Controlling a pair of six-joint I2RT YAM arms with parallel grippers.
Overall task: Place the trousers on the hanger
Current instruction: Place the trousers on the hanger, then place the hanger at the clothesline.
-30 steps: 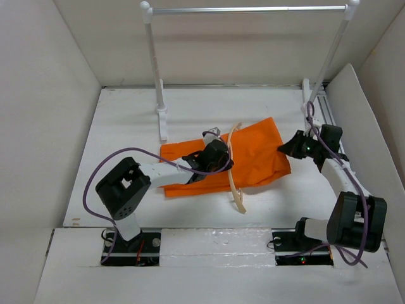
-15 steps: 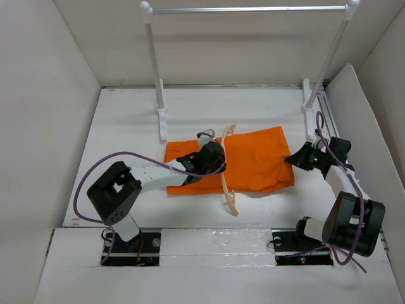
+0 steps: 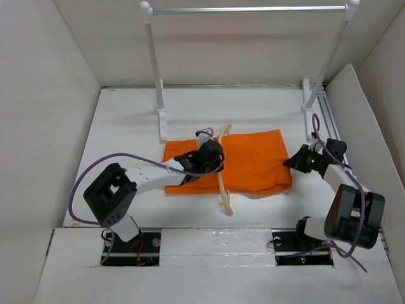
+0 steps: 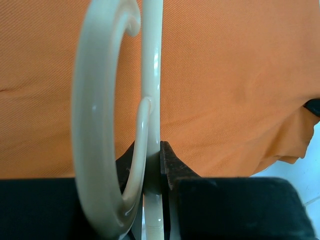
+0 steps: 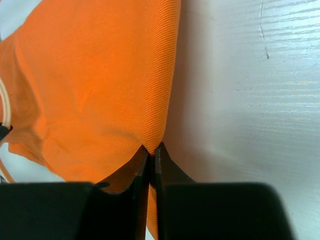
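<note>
Here, the left gripper (image 4: 152, 172) is clamping the thin, curved, pale beige hanger (image 3: 221, 189) beside its hook, jaws almost closed, holding it across the bright orange cloth trousers (image 3: 256, 158), whose right edge is raised off the white table (image 3: 120, 120). The right gripper (image 5: 152, 156) is pinching the trousers' right edge, jaws nearly together. Seemingly the cloth is being positioned; next it needs folding over the hanger.

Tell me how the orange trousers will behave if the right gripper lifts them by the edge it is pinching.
Probably floppy: the trousers show soft creases, so they would likely drape from the right gripper. Likely light too, since the cloth looks thin where the jaws pinch its edge.
</note>
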